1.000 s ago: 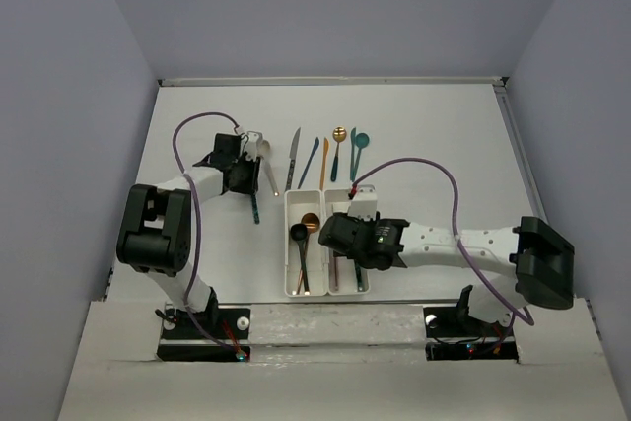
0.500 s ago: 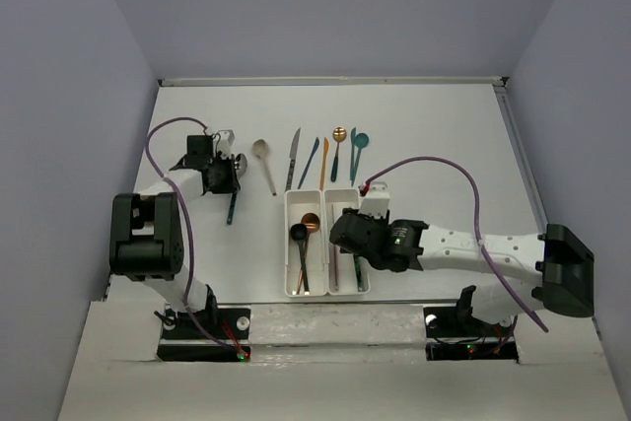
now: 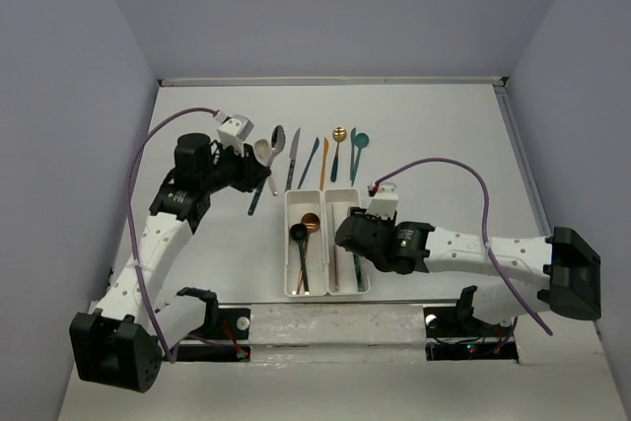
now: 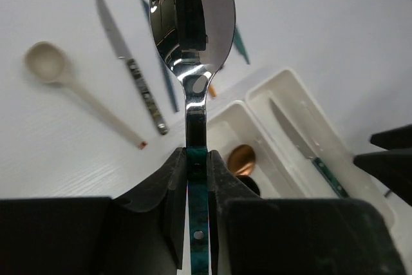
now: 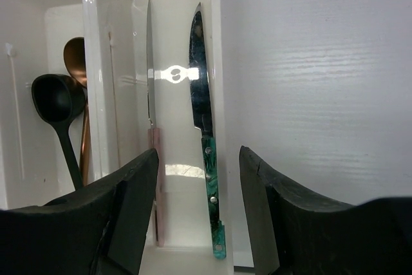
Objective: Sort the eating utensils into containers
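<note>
Wrist view alone shows left gripper [image 4: 196,157] pinching spoon [image 4: 191,17]; right gripper [image 5: 198,154] gapes.

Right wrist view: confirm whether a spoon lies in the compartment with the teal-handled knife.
No: only another knife lies beside the teal-handled knife there.

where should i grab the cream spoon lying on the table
I'd grip the cream spoon mid-handle, from straight above, jaws across the stem. It lies flat on the table, so only a top approach fits; the stem is thin and straight with bare table either side there, while its tail end sits near the knife.
</note>
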You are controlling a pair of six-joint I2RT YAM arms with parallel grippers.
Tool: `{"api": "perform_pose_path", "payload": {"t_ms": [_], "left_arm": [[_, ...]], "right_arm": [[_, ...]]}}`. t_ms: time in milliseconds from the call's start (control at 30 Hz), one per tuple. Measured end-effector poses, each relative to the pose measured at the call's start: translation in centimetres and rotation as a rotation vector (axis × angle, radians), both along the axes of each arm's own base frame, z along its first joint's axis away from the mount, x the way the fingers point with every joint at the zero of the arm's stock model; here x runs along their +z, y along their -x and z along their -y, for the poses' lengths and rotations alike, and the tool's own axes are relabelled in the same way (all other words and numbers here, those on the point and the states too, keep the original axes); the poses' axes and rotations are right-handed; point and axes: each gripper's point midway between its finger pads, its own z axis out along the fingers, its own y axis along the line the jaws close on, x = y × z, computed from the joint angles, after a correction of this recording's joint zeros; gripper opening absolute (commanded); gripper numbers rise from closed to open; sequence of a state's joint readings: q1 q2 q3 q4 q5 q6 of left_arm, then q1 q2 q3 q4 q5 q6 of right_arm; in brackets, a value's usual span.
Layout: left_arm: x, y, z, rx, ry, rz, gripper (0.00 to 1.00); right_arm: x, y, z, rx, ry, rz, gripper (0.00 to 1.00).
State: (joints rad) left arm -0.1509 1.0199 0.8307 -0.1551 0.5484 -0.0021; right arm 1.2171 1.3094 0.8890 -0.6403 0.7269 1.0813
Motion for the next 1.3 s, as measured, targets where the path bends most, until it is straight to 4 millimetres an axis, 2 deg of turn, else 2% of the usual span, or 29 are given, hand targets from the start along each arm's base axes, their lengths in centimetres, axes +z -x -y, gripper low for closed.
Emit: {"api": "perform_pose_path", "payload": {"t_ms": [133, 200, 433, 600, 733, 967, 1267, 1300], "left_arm": [[0.3, 3.6, 5.0, -0.171, 0.121, -0.056, 0.0], [-0.7, 5.2, 6.5, -0.204, 0.245, -0.16, 0.0], [-7.7, 9.6, 7.8, -0.151, 0.399, -0.51, 0.0], [-9.3, 11.4, 9.0, -0.153, 0.439, -0.618, 0.0], [-9.0, 11.9, 9.9, -0.173, 0.453, -0.625, 0.0], [-8.9, 11.0, 10.0, -0.144, 0.465, -0.586, 0.0], [-11.5, 11.0, 9.3, -0.078, 0.439, -0.621, 0.0], [-11.8, 10.9, 9.2, -0.068, 0.438, -0.625, 0.05]], "right_arm": [[0.2, -0.2, 0.0, -0.022, -0.016, 0.008, 0.59], [0.3, -0.2, 0.0, -0.037, -0.032, 0.013, 0.59], [1.2, -0.5, 0.1, -0.092, -0.103, 0.03, 0.59], [1.4, -0.7, 0.1, -0.124, -0.134, 0.037, 0.59], [1.4, -0.7, 0.0, -0.139, -0.146, 0.033, 0.59], [0.6, -0.7, 0.0, -0.153, -0.107, 0.023, 0.59], [1.0, -0.7, 0.4, -0.165, -0.115, 0.029, 0.59], [1.2, -0.7, 0.5, -0.166, -0.119, 0.029, 0.59]]}}
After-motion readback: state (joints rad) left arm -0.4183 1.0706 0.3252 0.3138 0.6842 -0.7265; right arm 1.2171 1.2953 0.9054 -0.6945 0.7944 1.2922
